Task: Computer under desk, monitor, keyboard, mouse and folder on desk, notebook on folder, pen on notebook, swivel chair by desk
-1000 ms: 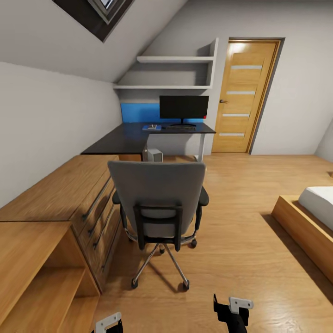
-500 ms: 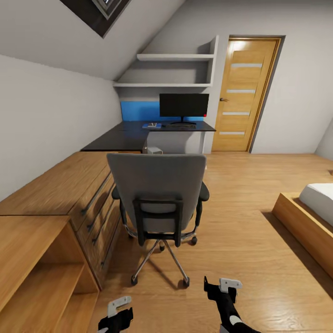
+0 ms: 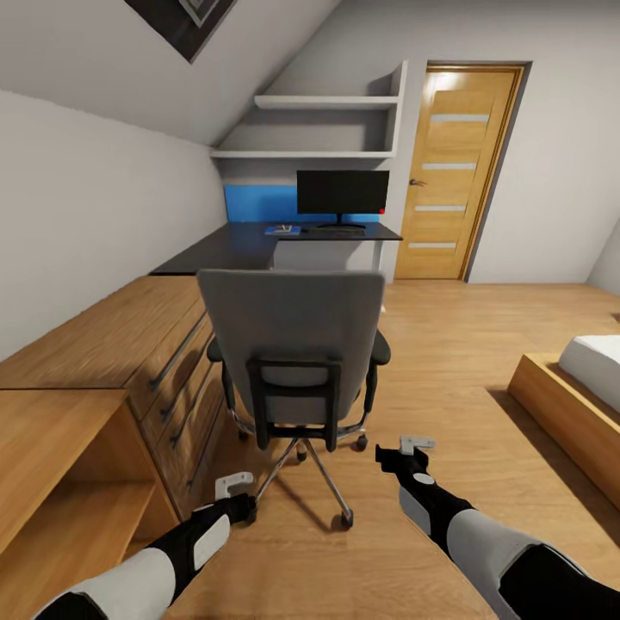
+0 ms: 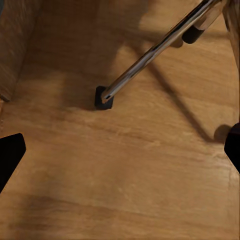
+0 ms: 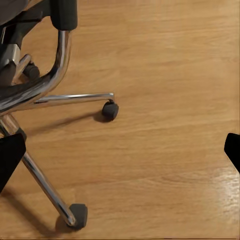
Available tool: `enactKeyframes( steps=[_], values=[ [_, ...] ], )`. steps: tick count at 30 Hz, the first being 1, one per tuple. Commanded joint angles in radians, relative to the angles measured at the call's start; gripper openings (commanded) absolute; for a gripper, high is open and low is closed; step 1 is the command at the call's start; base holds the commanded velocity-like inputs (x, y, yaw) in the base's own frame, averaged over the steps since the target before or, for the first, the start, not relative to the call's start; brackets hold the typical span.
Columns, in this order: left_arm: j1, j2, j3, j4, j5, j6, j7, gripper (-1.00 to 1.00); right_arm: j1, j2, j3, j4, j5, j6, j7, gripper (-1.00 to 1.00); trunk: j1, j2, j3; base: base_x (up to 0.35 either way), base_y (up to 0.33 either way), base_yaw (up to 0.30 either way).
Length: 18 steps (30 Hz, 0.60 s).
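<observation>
The grey swivel chair stands with its back toward me, a stretch of floor short of the black desk. On the desk are the monitor, the keyboard in front of it and the blue folder to its left, with something pale and too small to name on top. The chair back hides the computer. My left gripper hangs open near the chair's base, over a castor. On the other side of the base my right gripper is open too, near another castor.
Light-wood drawers and low shelving run along the left wall beside the chair. A bed on a wooden frame sits at the right. The oak door is at the back right, and wall shelves hang above the desk.
Both arms have risen and reached forward toward the chair's base. The view has sunk lower, and the chair back now covers the computer.
</observation>
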Motion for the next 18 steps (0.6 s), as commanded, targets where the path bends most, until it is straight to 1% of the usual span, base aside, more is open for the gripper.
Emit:
enactKeyframes(
  steps=[1,5,12,15,16,18],
  values=[
    [-0.003,0.005,-0.008,0.000,0.009,0.004,0.006,1.00,-0.004,0.001,0.008,0.001,-0.009,0.003,-0.004,1.00,0.004,-0.008,-0.004,0.000,0.000,0.000],
    [-0.005,0.011,-0.002,0.003,0.011,0.000,0.004,1.00,-0.007,0.002,0.012,0.004,-0.010,0.009,-0.004,1.00,0.019,-0.036,-0.017,0.000,0.000,0.000],
    [-0.010,0.007,-0.005,-0.004,0.008,0.008,0.005,1.00,-0.008,0.003,0.014,0.001,-0.012,0.011,-0.003,1.00,0.046,-0.085,-0.039,0.000,0.000,0.000],
    [-0.041,0.010,-0.005,-0.004,0.010,0.022,0.005,1.00,-0.008,0.003,0.013,0.000,-0.012,0.011,-0.003,1.00,0.057,-0.106,-0.048,0.000,0.000,0.000],
    [-0.061,0.013,-0.005,-0.004,0.010,0.036,0.005,1.00,-0.008,0.002,0.012,0.000,-0.012,0.011,-0.003,1.00,0.061,-0.113,-0.051,0.000,0.000,0.000],
    [-0.086,0.018,-0.004,-0.004,0.014,0.061,0.006,1.00,-0.008,0.002,0.012,0.000,-0.012,0.011,-0.003,1.00,0.069,-0.127,-0.058,0.000,0.000,0.000]
  ],
)
